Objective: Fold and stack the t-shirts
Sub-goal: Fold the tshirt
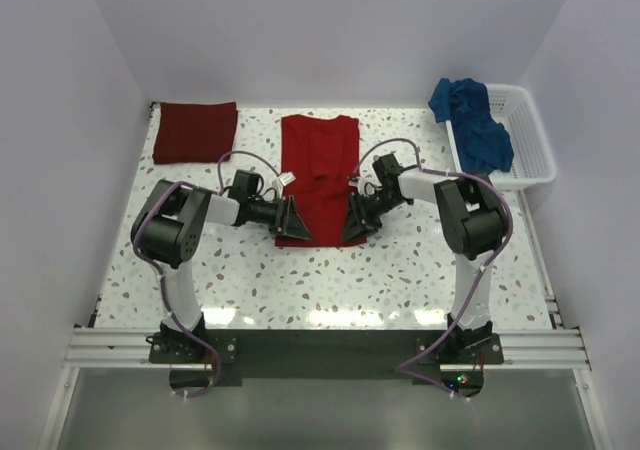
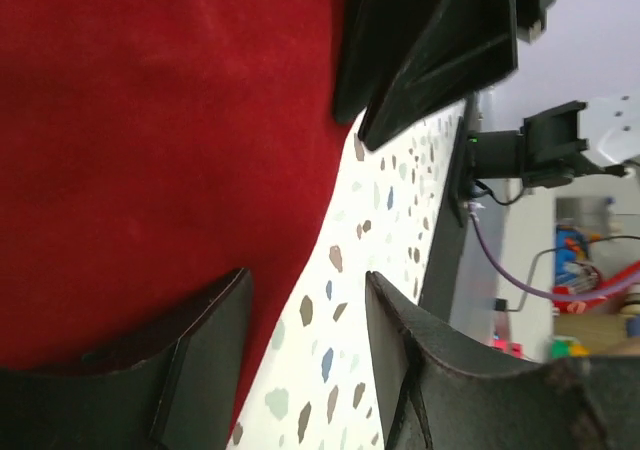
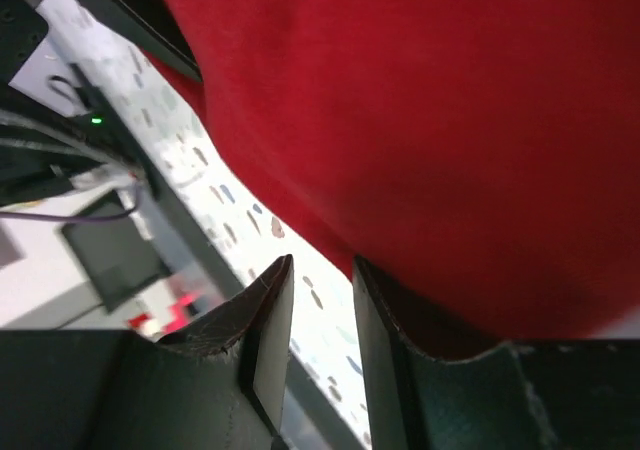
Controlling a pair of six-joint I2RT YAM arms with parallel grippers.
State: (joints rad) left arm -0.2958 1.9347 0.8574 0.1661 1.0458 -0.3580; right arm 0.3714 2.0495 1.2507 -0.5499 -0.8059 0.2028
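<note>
Top view: maroon t-shirt (image 1: pixel 195 132) lies folded into a neat rectangle at upper left of the surface (image 1: pixel 300 280). That one looks done.

Bright red t-shirt (image 1: pixel 318 150) at centre frame, flat, already narrowed to a long strip, collar end toward the top of the frame. Lengthwise folds judged complete; the crosswise fold is not yet made.

Blue t-shirt (image 1: pixel 472 120) is a crumpled heap hanging over the rim of the white basket (image 1: pixel 530 140), upper right. Untouched.

Left tool (image 2: pixel 308 280) at the strip's lower left corner: released, fingers apart and straddling the hem, one over cloth, one over bare surface.

Right tool (image 3: pixel 322 265) at the lower right corner: fingers nearly together, a sliver of surface showing between them. Red cloth meets one finger, but the hem is not pinched.

Judgement: roughly a third through. Left: finish the red, stack it, then fold the blue
</note>
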